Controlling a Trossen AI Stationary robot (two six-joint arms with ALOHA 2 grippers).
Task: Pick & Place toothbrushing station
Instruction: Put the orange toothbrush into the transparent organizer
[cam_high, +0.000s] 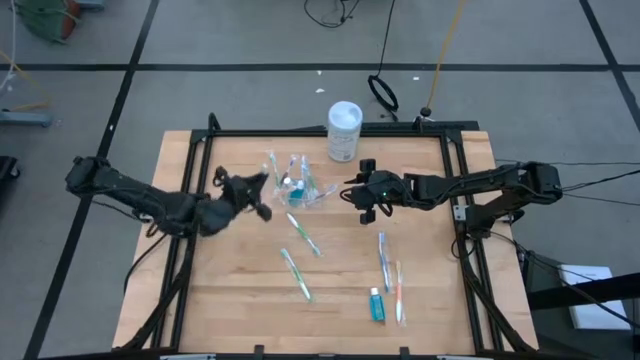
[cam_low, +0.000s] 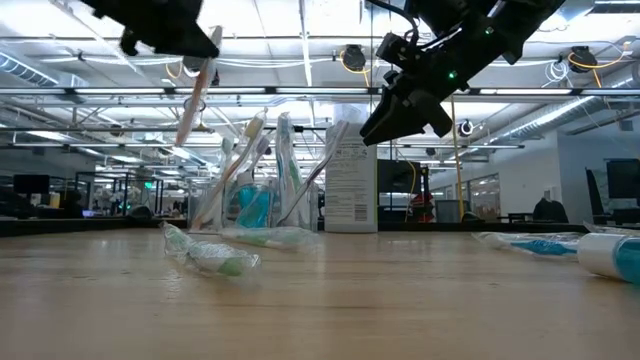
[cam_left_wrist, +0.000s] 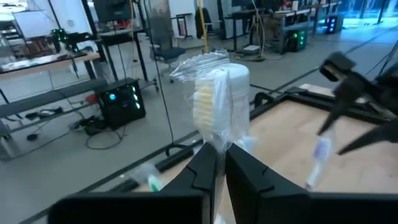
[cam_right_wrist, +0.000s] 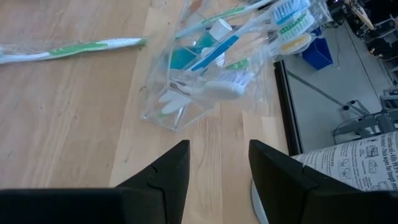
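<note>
- Wrapped in clear film, a slim white-bristled toothbrush (cam_left_wrist: 211, 102) stands clamped between your left gripper (cam_left_wrist: 219, 165) fingers; only the left wrist view shows the bristles and wrapper plainly.
- Low view: you see that same brush hanging tilted from the left gripper, well above the wooden table (cam_low: 320, 300). The high view gives only a blur there.
- High view: the left gripper (cam_high: 243, 192) sits just beside the small clear plastic cup (cam_high: 297, 185), on its left. The right gripper (cam_high: 362, 193) is near the cup's other side.
- Right wrist view: right fingers (cam_right_wrist: 168, 171) stand apart, holding nothing, above bare wood. You look into the cup (cam_right_wrist: 205, 68), already crowded with white, green, blue and orange brushes and a teal tube.
- White cylindrical canister with printed label (cam_high: 344, 131) stands behind the cup, at the table's far edge; in the low view it partly hides behind the brushes.
- Loose on the table: two green-and-white wrapped toothbrushes (cam_high: 303, 238), a blue toothbrush (cam_high: 383, 257), an orange toothbrush (cam_high: 399, 290), and a small teal toothpaste tube with white cap (cam_high: 377, 304).
</note>
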